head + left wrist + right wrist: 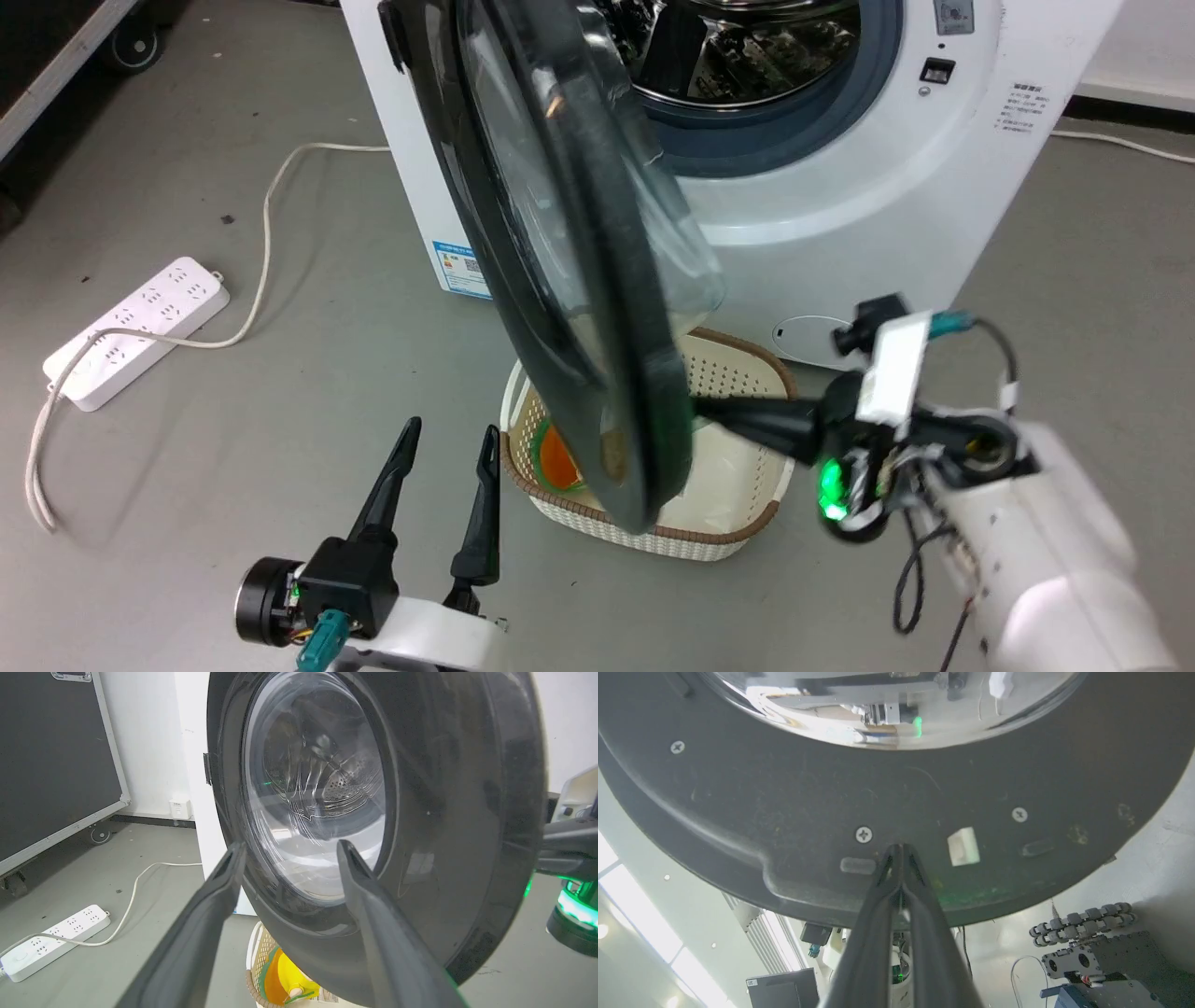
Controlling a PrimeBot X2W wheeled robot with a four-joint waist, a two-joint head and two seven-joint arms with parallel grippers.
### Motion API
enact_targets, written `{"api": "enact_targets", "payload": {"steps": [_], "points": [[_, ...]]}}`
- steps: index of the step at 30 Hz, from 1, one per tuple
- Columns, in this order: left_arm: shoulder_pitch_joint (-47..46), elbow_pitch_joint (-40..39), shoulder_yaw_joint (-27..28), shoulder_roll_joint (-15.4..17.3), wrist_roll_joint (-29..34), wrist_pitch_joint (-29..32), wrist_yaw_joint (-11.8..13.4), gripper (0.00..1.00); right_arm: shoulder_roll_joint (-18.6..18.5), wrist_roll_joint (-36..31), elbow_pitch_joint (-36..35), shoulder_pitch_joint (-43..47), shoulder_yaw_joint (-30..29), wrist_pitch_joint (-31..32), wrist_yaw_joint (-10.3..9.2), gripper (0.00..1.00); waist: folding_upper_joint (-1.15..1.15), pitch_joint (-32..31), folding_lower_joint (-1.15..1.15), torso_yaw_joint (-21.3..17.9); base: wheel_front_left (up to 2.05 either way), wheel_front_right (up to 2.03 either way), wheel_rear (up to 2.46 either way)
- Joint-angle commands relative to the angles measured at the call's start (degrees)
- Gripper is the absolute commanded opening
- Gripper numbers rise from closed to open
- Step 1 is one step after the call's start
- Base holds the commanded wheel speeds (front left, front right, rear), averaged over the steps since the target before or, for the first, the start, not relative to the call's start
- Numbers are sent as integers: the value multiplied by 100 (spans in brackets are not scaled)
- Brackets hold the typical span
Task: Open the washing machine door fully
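Head view: washing machine door [560, 280] part-open, centre frame. R gripper [714, 409], 2 fingers pressed together, tips touching door's inner face. L gripper [450, 429] spread, lower left, clear of door.

- White power strip [140, 331] lies flat on the grey floor [280, 420].
- White cord [266, 243] runs from the strip.
- Cream perforated basket [738, 373] holds an orange-and-yellow item [558, 459].
- Black wheeled case [51, 765] stands at the wall.

Floor [233, 485]: washing machine [840, 215], basket [738, 373], power strip [140, 327]
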Motion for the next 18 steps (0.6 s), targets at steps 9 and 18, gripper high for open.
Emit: {"api": "enact_targets", "payload": {"steps": [9, 18], "points": [[152, -1, 44, 8, -103, -32, 35, 100, -59, 600, -647, 490, 957, -1381, 7, 0, 0, -161, 0, -55, 0, 0, 0], [188, -11, 334, 8, -204, -32, 44, 100, -1203, -1515, -2812, 889, 934, -4040, 7, 100, 0, -421, 0, -497, 0, 0, 0]]}}
